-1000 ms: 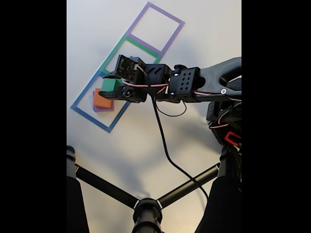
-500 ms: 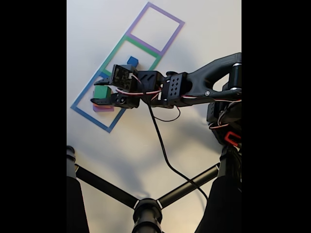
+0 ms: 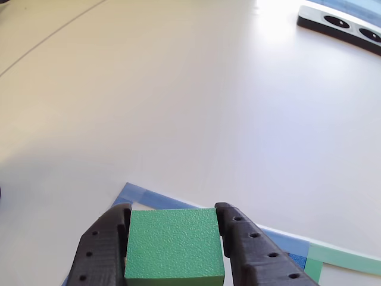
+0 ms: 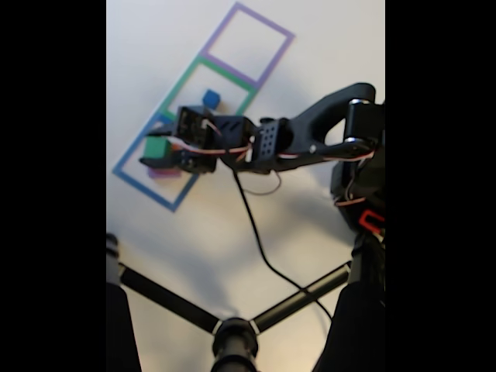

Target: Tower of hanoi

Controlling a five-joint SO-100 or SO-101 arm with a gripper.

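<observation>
Green block [image 3: 174,244] sits between the two black fingers [image 3: 253,250] of the gripper [image 3: 172,250], which pinch its sides, over the blue tape square [image 4: 155,167]. The fixed view adds the small blue cube [image 4: 210,98] inside the green outline [image 4: 208,85], and a purple block [image 4: 164,173] under the gripper.

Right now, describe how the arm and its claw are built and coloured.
The arm is matte black plastic, with blocky segments and a grid of small round holes on one housing. Thin red and white wires run along it, and a black cable hangs below. The claw has two black, rough-textured fingers dotted with small holes.
</observation>
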